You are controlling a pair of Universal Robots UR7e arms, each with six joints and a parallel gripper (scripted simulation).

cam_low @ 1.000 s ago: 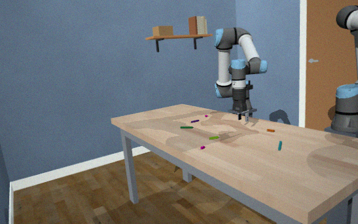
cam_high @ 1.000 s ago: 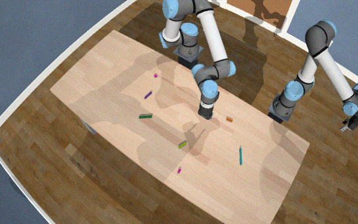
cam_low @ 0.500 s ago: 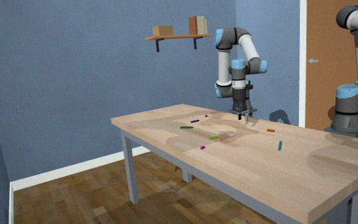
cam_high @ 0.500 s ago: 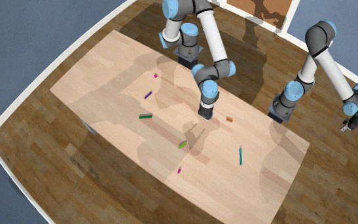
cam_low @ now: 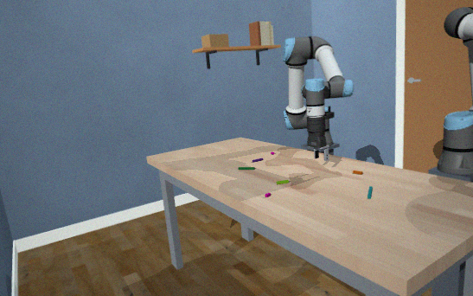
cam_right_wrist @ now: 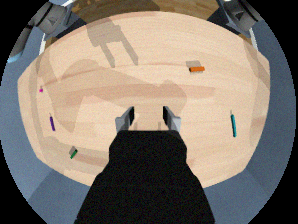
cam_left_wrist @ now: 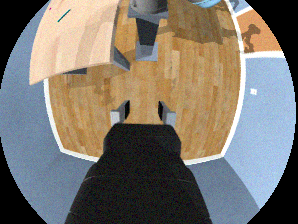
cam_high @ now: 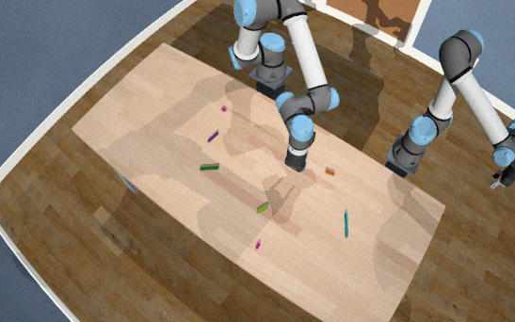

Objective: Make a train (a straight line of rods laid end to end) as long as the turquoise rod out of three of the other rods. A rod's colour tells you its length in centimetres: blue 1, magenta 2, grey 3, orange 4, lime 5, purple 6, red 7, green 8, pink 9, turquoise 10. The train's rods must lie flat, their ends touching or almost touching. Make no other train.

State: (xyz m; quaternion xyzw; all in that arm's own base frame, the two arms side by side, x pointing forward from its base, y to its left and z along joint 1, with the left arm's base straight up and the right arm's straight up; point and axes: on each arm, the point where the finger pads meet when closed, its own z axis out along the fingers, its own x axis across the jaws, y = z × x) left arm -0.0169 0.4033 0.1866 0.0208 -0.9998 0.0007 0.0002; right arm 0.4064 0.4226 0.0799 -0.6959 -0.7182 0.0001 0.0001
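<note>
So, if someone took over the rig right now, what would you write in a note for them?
Grippers: left gripper open, off the table over the floor; right gripper open above the table. Both hold nothing.
Rods: purple lies between one magenta and green; the other magenta is near lime. Turquoise and orange lie apart.
Done: no train yet; all rods lie separate.
Left: line up purple and both magentas, flat, end to end (6+2+2=10). Leave the rest out.
</note>
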